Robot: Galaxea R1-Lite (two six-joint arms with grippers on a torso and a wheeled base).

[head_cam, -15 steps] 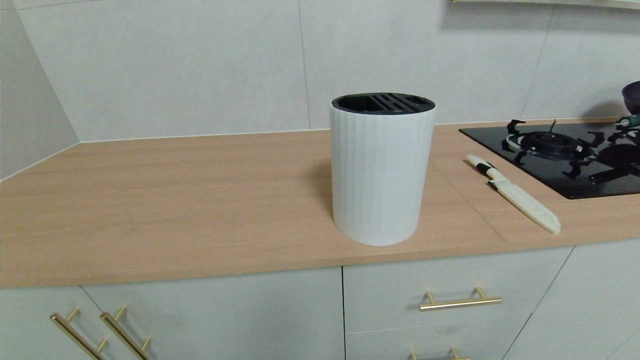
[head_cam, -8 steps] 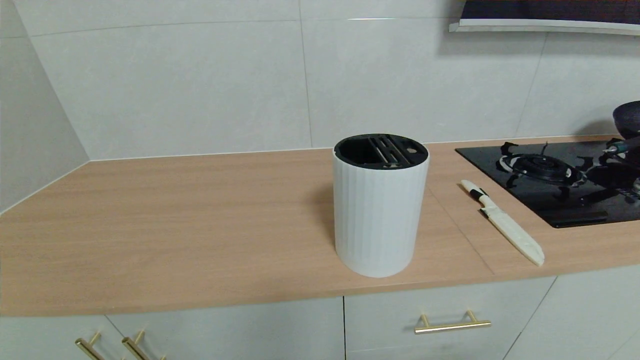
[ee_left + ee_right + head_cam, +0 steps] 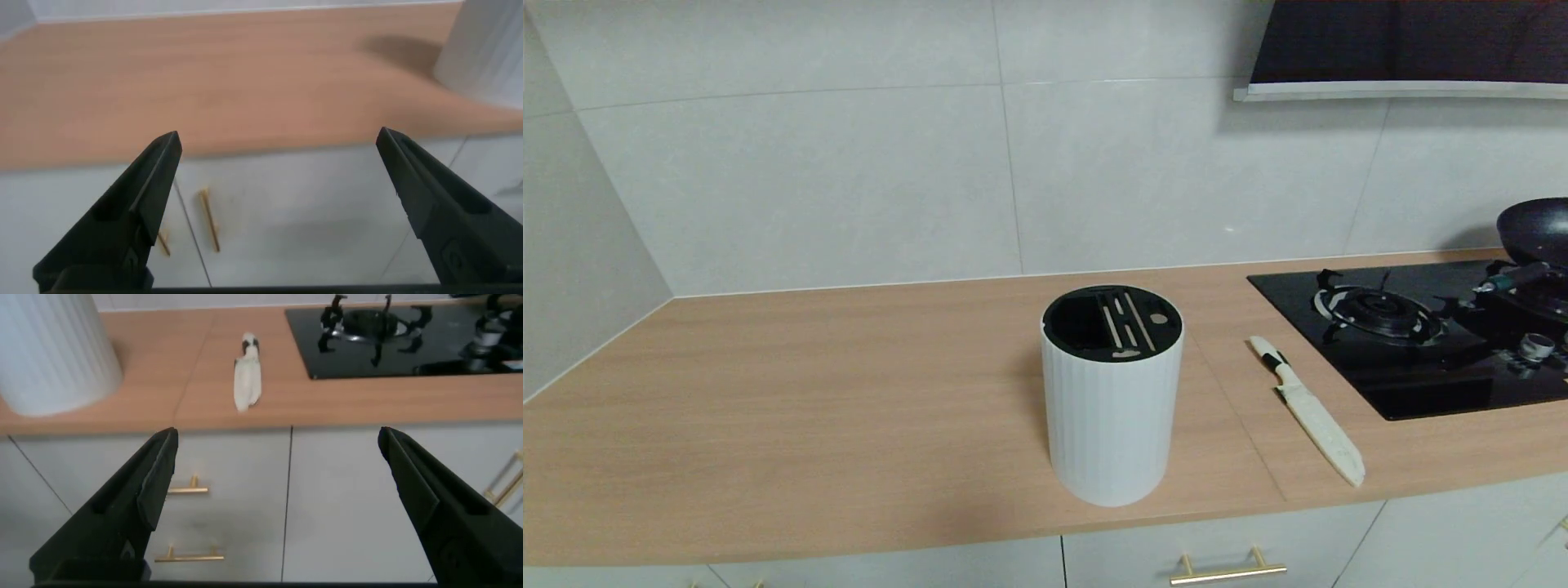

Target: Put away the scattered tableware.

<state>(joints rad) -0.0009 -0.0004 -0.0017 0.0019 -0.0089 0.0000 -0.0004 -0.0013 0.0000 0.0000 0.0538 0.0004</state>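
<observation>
A white ribbed cylindrical holder (image 3: 1112, 408) with a black slotted top stands near the front edge of the wooden counter (image 3: 809, 392). A knife (image 3: 1308, 411) with a white blade and a white-and-black handle lies flat to its right, between the holder and the hob. My left gripper (image 3: 278, 155) is open, held in front of the cabinet below the counter edge, with the holder (image 3: 482, 49) off to one side. My right gripper (image 3: 278, 449) is open too, low in front of the cabinet doors, facing the knife (image 3: 247, 374) and the holder (image 3: 53, 351).
A black gas hob (image 3: 1413, 327) takes up the counter's right end, with a dark pan (image 3: 1535, 224) on its far burner. An extractor hood (image 3: 1405, 49) hangs above it. Cabinet fronts with brass handles (image 3: 1229, 572) run below the counter. A tiled wall closes the back.
The head camera has risen and tilted, so the whole scene sits lower and the holder's slotted top shows more. The holder and knife have not moved on the counter.
</observation>
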